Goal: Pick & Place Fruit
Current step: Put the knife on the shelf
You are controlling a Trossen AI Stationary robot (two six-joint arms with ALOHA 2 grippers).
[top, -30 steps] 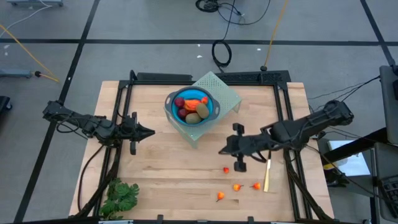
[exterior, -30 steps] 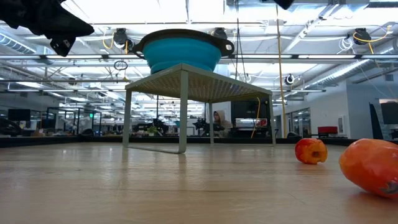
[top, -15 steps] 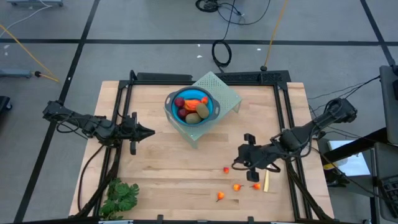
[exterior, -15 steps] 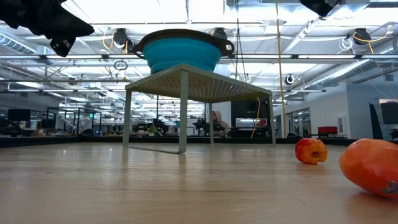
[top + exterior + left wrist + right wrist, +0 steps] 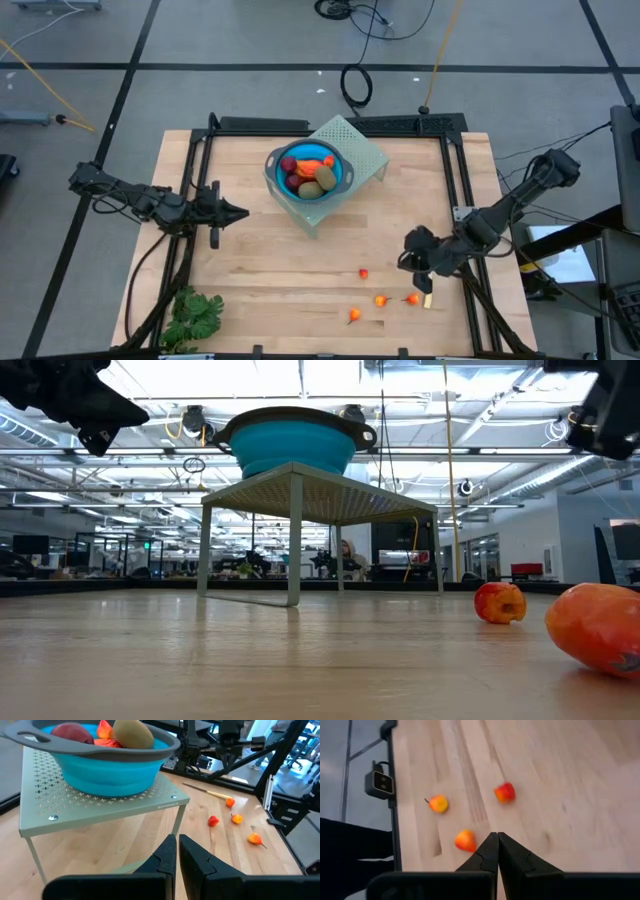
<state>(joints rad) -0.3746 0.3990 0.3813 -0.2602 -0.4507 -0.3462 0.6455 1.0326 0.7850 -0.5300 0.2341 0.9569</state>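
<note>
Fruit (image 5: 309, 174) mostly sits in the blue bowl (image 5: 338, 182) at 12 o'clock, while tiny pieces (image 5: 381, 300) lie at 5 o'clock, so the right gripper (image 5: 418, 268), fingers together and empty, hangs over them, and the left gripper (image 5: 232, 212) waits shut at 9 o'clock

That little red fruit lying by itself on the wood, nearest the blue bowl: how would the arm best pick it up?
Probably from straight above, fingers closing across the middle of the red fruit. It is small and roundish, lies low on the table, and has bare wood all round it. The right gripper, now shut, hovers nearest, so it would have to open first.
</note>
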